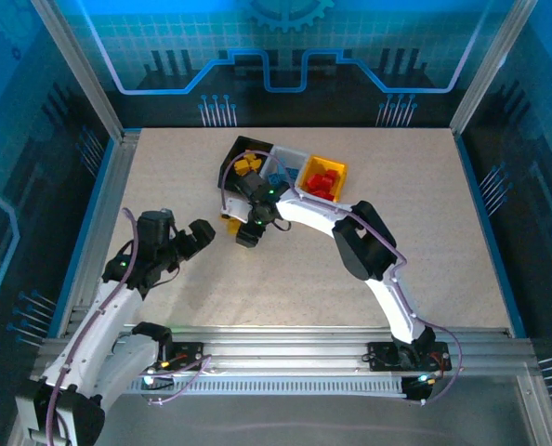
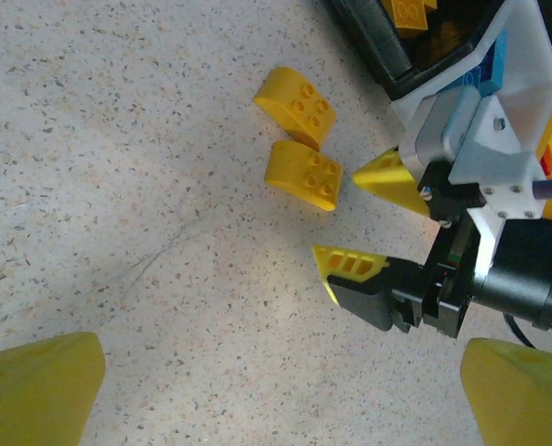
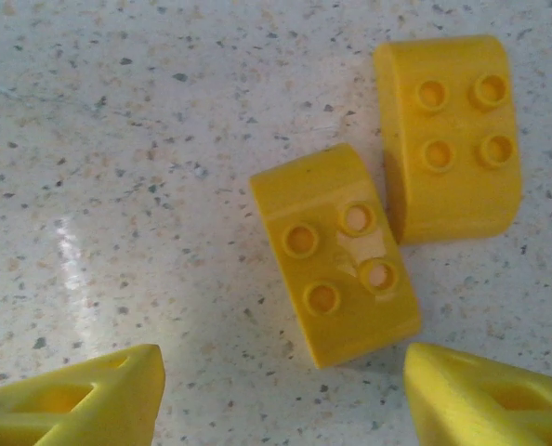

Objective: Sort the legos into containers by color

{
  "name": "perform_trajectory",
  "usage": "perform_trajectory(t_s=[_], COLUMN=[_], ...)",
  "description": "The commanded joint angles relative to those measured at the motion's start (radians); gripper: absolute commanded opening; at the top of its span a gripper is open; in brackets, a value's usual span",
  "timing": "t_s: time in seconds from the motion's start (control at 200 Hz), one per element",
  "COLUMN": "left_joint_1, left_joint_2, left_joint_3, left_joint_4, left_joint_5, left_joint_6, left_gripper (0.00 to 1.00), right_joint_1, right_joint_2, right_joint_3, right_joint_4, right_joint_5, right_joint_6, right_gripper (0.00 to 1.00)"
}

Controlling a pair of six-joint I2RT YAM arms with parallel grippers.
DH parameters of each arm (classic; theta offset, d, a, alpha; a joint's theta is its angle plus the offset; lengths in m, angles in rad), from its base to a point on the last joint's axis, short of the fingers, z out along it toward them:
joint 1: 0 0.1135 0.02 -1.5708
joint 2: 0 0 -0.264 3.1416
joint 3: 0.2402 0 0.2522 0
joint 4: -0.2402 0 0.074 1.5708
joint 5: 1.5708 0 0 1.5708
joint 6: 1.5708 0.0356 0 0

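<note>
Hovering over the table (image 1: 164,167), the right gripper (image 3: 281,400) has its fingers spread with nothing clamped. One yellow brick (image 3: 336,255) lies studs-up just ahead of the tips, and a second yellow brick (image 3: 453,139) sits right beside it. Both rest just outside the black bin (image 1: 231,156). The left gripper (image 1: 200,238) is also spread and empty, off to the left.

Two yellow bricks (image 3: 336,255) lie loose just ahead of the right gripper (image 3: 281,390); three bins stand just beyond it, a black bin (image 1: 242,145), a white bin (image 1: 293,151), a yellow bin (image 1: 342,168); the bricks inside them are too heaped to count; two grippers, counting the left gripper (image 1: 200,234).
</note>
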Motion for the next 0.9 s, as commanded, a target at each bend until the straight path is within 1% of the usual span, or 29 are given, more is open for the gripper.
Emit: perform_trajectory(t_s=[0.0,0.36,0.505,0.605,0.705,0.785,0.81,0.89], left_joint_1=[0.015,0.029,0.035,0.038,0.039,0.04,0.04,0.042], left_joint_2=[0.005,0.008,0.0,-0.012,-0.025,-0.037,-0.043,-0.053], left_joint_3=[0.015,0.069,0.068,0.055,0.034,0.016,0.01,-0.006], left_joint_4=[-0.041,-0.11,-0.118,-0.111,-0.099,-0.089,-0.087,-0.081], left_joint_5=[0.013,0.019,0.018,0.015,0.015,0.013,0.014,0.009], left_joint_6=[0.035,0.09,0.093,0.087,0.072,0.062,0.058,0.05], left_gripper=[0.99,0.99,0.99,0.99,0.99,0.99,0.99,0.99], right_joint_1=[-0.011,-0.015,-0.012,-0.004,0.01,0.026,0.03,0.034], right_joint_2=[0.059,0.163,0.158,0.132,0.095,0.036,-0.007,-0.081], right_joint_3=[0.058,0.178,0.175,0.129,0.07,-0.024,-0.058,-0.163], right_joint_4=[-0.013,-0.061,-0.069,-0.066,-0.073,-0.033,-0.015,0.052], right_joint_5=[0.028,0.016,-0.039,-0.064,-0.08,-0.111,-0.123,-0.156], right_joint_6=[-0.016,0.002,0.005,0.002,0.0,0.0,0.001,0.036], right_gripper=[0.71,0.68,0.66,0.64,0.6,0.57,0.57,0.55])
